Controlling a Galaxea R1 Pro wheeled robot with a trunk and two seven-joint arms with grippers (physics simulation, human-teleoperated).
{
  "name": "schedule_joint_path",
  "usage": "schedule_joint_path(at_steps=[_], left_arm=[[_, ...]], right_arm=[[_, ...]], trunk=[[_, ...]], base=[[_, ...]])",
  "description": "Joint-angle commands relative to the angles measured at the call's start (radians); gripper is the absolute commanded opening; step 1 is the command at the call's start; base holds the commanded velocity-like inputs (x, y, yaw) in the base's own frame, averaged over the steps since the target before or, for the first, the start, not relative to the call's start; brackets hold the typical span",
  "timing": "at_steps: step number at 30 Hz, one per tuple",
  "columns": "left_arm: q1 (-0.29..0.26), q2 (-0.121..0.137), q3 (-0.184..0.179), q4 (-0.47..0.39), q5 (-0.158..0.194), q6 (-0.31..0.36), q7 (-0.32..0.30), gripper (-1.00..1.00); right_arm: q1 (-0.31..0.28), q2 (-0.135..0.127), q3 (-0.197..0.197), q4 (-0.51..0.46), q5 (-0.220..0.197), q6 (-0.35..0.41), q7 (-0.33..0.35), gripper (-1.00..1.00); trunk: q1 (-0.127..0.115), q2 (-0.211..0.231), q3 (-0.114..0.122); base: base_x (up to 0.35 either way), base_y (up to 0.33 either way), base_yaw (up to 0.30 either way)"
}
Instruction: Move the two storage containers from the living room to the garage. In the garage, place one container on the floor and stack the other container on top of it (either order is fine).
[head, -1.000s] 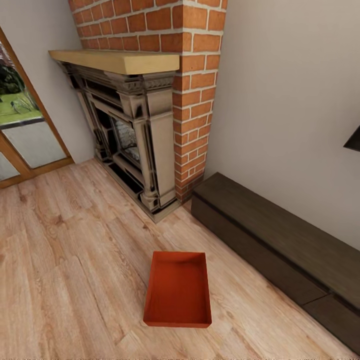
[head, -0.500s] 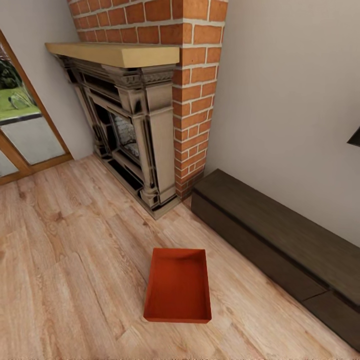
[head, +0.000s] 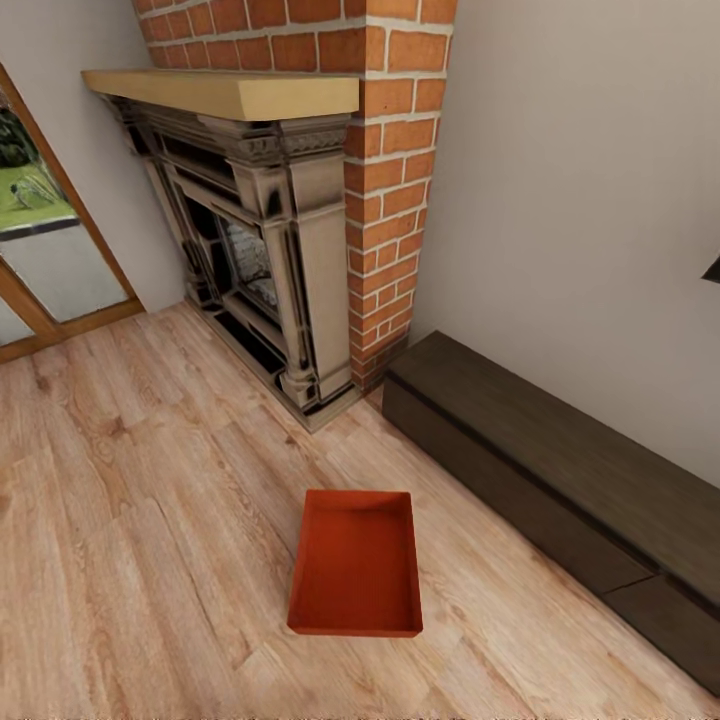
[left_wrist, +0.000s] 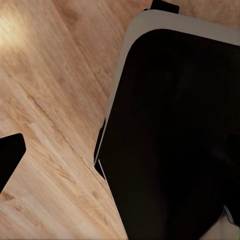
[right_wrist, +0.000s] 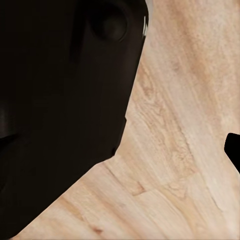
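No readable text, label or number appears anywhere, though the dark wrist views may hide some.

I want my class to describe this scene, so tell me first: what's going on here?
A wheeled two-arm robot is in a living room, looking down at one orange-red storage container that sits empty on the wood-plank floor. It lies in front of a brick fireplace and beside a low dark cabinet. Nothing is holding the container. The wrist cameras look down past dark robot parts at the same wooden floor, so the end effectors' state cannot be judged.
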Motion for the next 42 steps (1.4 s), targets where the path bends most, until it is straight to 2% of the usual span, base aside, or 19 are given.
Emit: schedule_joint_path(at_steps=[1, 35, 42], left_arm=[[0.000, 0.000, -0.009, 0.000, 0.008, -0.002, 0.003, 1.00], [0.000, 0.000, -0.008, 0.000, 0.008, -0.002, 0.003, 1.00], [0.000, -0.006, -0.002, -0.003, 0.013, -0.002, 0.003, 1.00]], right_arm=[[-0.001, 0.000, 0.007, 0.003, -0.004, -0.005, -0.003, 1.00], [-0.001, 0.004, 0.005, 0.003, -0.001, -0.011, -0.010, 1.00], [-0.001, 0.010, -0.001, -0.007, -0.018, 0.004, -0.017, 1.00]], trunk=[[0.000, 0.000, -0.002], [0.000, 0.000, -0.006], [0.000, 0.000, -0.006]], base=[[0.000, 0.000, 0.007], [0.000, 0.000, 0.001], [0.000, 0.000, 0.000]])
